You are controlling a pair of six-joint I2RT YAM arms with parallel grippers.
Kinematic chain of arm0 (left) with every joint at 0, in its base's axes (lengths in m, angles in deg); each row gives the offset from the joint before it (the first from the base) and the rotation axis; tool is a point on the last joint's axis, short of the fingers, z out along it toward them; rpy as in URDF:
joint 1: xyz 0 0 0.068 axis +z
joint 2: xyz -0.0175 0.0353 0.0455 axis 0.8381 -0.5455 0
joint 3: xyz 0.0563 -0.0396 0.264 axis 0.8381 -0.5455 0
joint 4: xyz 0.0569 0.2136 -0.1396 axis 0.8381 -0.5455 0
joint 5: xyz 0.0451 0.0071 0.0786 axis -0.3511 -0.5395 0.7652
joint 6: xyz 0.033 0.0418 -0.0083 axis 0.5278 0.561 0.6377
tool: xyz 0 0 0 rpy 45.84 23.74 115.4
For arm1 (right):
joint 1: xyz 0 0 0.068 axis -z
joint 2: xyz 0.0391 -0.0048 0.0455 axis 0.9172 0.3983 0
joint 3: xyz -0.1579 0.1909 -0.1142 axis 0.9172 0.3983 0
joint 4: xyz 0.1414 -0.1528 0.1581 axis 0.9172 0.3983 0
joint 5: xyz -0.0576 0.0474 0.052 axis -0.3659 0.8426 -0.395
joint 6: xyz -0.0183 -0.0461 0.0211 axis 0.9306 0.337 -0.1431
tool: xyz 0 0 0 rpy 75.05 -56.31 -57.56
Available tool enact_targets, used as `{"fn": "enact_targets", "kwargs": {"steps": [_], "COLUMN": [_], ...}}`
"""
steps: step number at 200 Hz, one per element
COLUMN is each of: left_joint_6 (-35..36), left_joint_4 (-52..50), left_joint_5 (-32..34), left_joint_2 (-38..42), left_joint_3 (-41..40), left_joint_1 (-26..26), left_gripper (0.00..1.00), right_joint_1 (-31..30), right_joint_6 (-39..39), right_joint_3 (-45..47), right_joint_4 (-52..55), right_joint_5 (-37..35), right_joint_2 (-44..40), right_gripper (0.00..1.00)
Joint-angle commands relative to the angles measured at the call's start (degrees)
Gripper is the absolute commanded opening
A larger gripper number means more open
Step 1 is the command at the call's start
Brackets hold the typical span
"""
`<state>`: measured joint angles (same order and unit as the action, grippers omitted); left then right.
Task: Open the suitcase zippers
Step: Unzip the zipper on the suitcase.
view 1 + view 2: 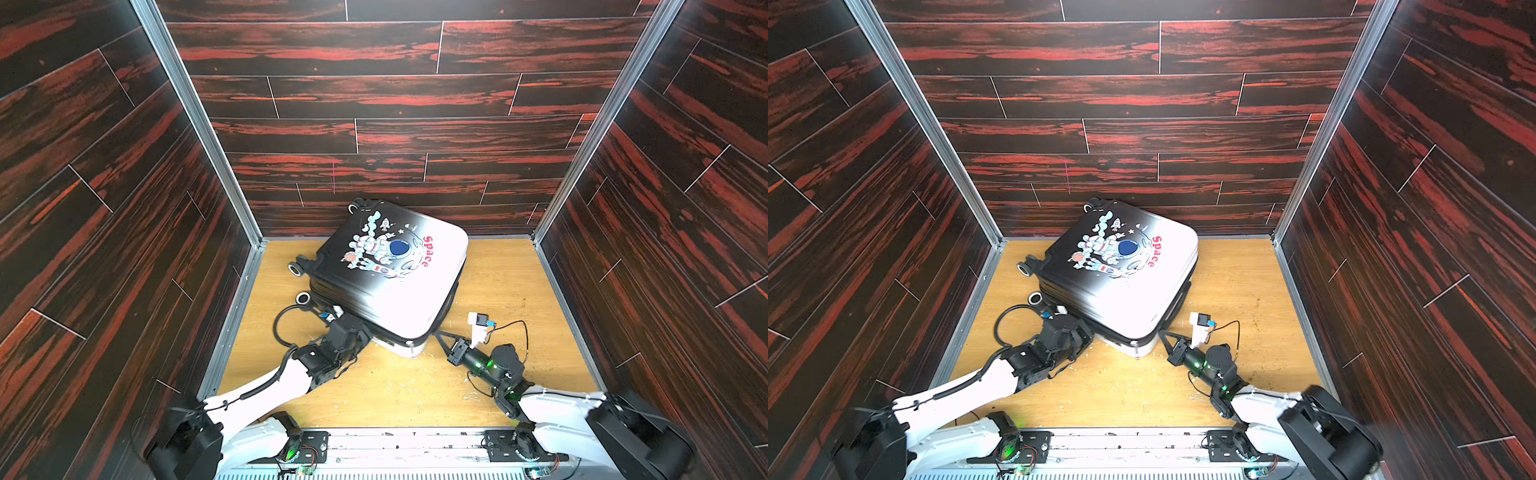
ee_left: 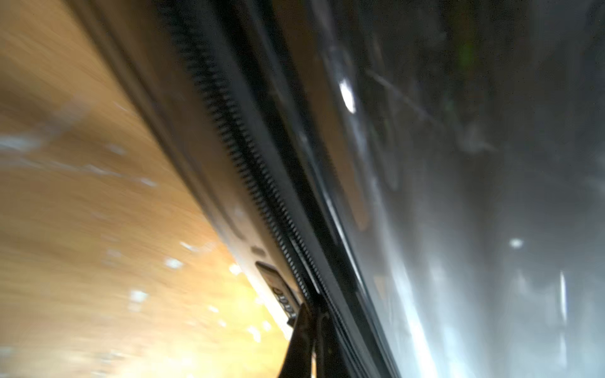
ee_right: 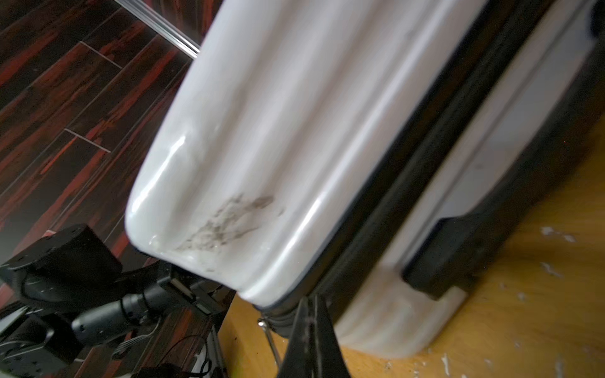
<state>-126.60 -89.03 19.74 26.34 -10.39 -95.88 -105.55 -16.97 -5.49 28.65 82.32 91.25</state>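
Suitcase (image 1: 390, 282) lay flat on the bench (image 1: 498, 291), astronaut side up, near the back wall. Left claw (image 2: 307, 330) was pinched closed on the zipper track (image 2: 248, 176), tab inside or not I couldn't tell; right claw (image 3: 311, 314) was closed on the near corner seam. Shell looked stiff, glossy and light, so likely to skate when tugged — I'd take what looked like the metal pull (image 3: 263, 324) and brace the shell.

Glare on the suitcase (image 1: 395, 299); wrist views blurred.
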Motion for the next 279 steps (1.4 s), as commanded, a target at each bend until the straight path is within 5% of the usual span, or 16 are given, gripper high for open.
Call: {"fn": "enact_targets", "kwargs": {"steps": [1, 35, 77, 132, 194, 212, 279], "left_joint_6": [1.8, 4.0, 5.4, 5.7, 5.5, 5.3, 4.5], "left_joint_4": [-4.6, -5.4, -1.9, -0.3, -0.2, -0.2, 1.2], "left_joint_5": [5.5, 1.6, -3.7, -5.0, -5.5, -5.7, -5.6], "left_joint_2": [1.8, 3.0, 1.5, -0.3, -0.3, -0.2, -0.9], "left_joint_3": [-1.3, -0.8, 1.1, 2.4, 3.4, 3.7, 3.0], "left_joint_1": [0.9, 0.9, 0.3, -0.4, -0.7, -0.8, -1.9], "left_gripper": [0.0, 0.0, 0.0, 0.0, 0.0, 0.0, 0.0], "right_joint_1": [0.3, -1.0, -19.2, -20.1, -15.8, -14.1, -13.8], "right_joint_6": [4.5, 13.8, 26.3, 14.2, 0.0, -3.8, -8.6], "right_joint_3": [-4.5, -11.5, -9.5, -9.9, -6.7, -5.6, -8.8], "right_joint_4": [12.2, 25.3, 29.4, 29.8, 2.8, -6.0, -20.6], "right_joint_5": [-4.5, -1.9, -24.5, -13.5, 4.7, 7.1, 11.7], "right_joint_2": [-2.5, -3.3, -8.8, -6.0, 9.1, 14.4, 27.6], "right_gripper": [0.0, 0.06, 0.34, 0.6, 0.65, 0.75, 0.65]}}
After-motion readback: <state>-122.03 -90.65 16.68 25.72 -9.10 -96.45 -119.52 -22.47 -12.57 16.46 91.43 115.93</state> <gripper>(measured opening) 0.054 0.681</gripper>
